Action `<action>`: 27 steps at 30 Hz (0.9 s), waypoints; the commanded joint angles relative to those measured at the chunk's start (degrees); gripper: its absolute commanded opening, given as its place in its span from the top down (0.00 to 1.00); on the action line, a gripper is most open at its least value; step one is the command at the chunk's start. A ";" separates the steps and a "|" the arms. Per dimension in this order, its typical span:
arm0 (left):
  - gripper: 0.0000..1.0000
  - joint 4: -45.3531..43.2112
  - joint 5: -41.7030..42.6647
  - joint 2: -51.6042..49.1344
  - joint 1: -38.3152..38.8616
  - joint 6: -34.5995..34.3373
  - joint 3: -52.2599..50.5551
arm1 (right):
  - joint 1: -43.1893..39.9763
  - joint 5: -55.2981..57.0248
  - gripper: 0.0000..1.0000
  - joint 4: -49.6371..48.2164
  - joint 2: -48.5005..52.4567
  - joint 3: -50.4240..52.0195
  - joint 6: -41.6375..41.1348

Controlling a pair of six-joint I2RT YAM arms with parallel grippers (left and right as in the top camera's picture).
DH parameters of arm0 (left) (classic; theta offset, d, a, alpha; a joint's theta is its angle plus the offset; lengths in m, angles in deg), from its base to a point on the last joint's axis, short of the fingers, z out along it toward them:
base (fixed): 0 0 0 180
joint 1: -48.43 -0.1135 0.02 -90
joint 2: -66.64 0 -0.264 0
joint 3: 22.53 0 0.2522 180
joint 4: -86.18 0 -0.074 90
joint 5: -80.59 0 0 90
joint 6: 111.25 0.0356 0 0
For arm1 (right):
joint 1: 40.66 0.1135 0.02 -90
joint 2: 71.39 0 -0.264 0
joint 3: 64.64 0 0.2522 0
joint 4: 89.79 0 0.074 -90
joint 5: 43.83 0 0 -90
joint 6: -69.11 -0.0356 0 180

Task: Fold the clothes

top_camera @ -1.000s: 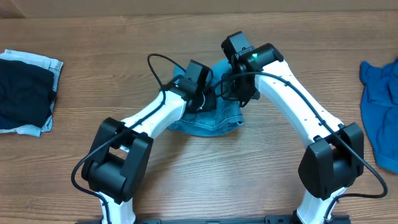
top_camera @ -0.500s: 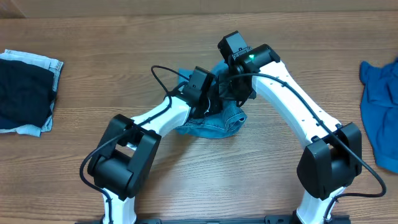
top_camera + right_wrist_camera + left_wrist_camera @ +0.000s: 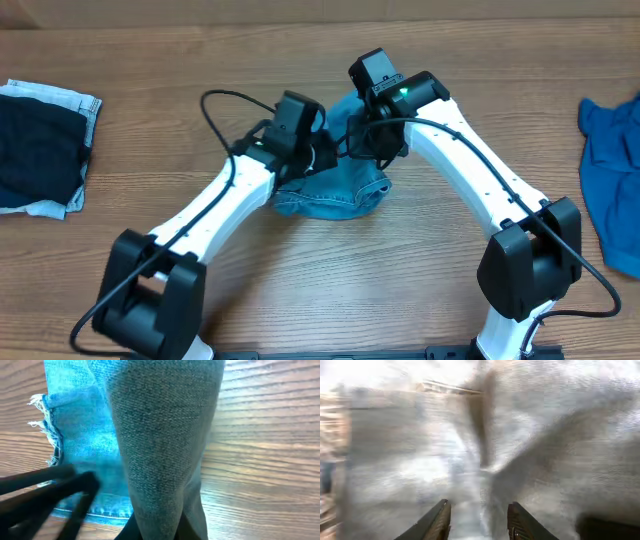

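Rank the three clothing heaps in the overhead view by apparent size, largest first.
1. Dark navy pile, at the left edge.
2-3. Bright blue garment and light-wash jeans: unsure, since one is cropped by the frame and arms cover the other.

- The jeans (image 3: 335,192) lay bunched at the middle of the tabletop (image 3: 150,70).
- The left gripper (image 3: 318,160) was over their left part and the right gripper (image 3: 376,146) over their far right part, the two close together.
- A folded pile (image 3: 40,150) lay at the left edge, well apart from the jeans.
- A loose garment (image 3: 612,170) lay at the right edge, running out of view.
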 commanded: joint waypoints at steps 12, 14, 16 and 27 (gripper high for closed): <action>0.62 14.32 -16.65 4.50 -13.77 5.49 -3.65 | 5.40 -1.16 0.96 -6.43 5.27 -2.12 -1.88; 0.63 11.78 -14.40 3.48 -14.93 5.49 -6.16 | 5.53 -1.31 0.96 -7.32 5.40 -2.12 -1.90; 0.63 8.37 -12.11 1.57 -15.15 5.68 -8.37 | 5.81 -1.33 0.96 -8.17 5.42 -2.12 -1.90; 0.69 4.61 -5.14 -6.54 -15.08 5.84 -9.01 | 9.97 -2.47 0.95 -14.88 10.25 -2.12 -3.67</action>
